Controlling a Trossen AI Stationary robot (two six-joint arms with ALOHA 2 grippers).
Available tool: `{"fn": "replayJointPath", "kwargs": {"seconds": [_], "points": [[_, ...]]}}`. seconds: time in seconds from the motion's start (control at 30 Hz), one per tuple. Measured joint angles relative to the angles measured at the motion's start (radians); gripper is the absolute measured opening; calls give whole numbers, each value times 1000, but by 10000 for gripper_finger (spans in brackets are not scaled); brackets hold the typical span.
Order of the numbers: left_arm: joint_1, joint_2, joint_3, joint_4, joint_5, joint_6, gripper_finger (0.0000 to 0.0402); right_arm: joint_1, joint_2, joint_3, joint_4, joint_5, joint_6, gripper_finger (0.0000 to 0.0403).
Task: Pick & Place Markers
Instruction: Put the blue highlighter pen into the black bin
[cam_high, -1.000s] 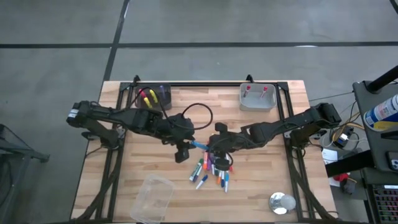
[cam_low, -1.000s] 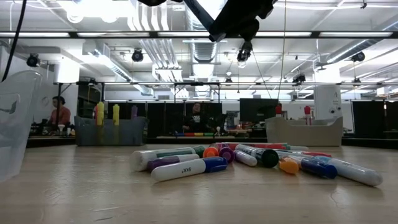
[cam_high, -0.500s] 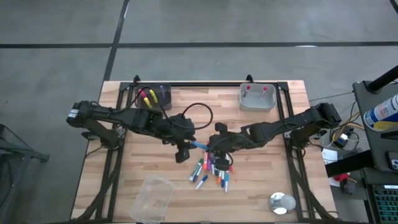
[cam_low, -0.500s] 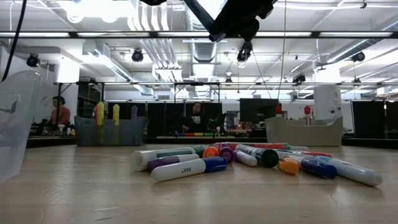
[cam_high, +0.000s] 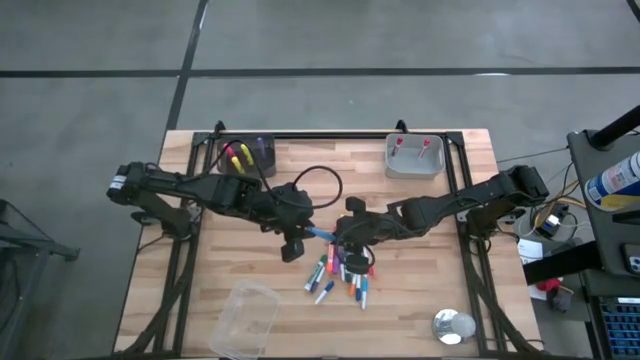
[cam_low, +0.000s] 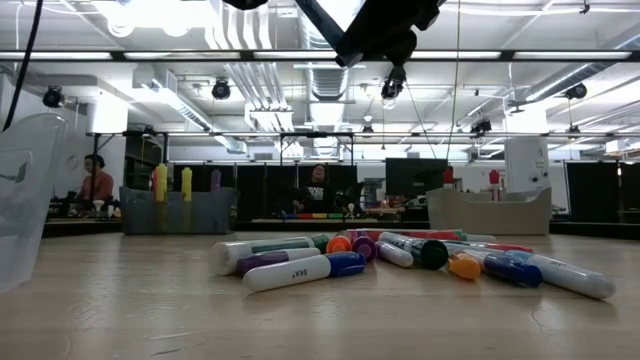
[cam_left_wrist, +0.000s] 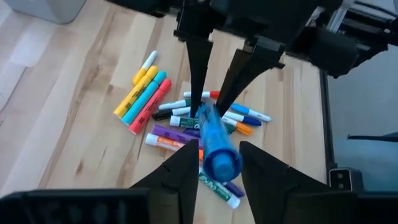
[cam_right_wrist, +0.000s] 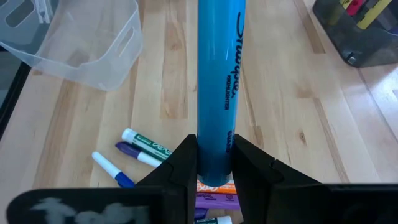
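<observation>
1. Markers (cam_high: 340, 272) lie heaped on the counter (cam_high: 420, 300), mid-counter toward the front edge, with a clear tub (cam_high: 244, 318) near the front left and a small round lid (cam_high: 453, 325) front right.
2. Above the heap, a blue marker (cam_high: 322, 235) bridges both arms: the left gripper (cam_left_wrist: 214, 163) is closing around one end, the right gripper (cam_right_wrist: 214, 155) holds the other. It looks like a handover, or a cap about to be pulled.
3. Farther back stand a dark bin (cam_high: 248, 155) holding yellow and pink markers and a grey bin (cam_high: 414, 156) with two red-tipped ones, probably the sorting places.
</observation>
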Motion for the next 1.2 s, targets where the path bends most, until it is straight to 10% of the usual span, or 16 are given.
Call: {"fn": "replayJointPath", "kwargs": {"seconds": [1.2], "points": [[0, 0, -1, -5, 0, -4, 78, 0, 0, 0, 16, 1, -3, 141]]}}
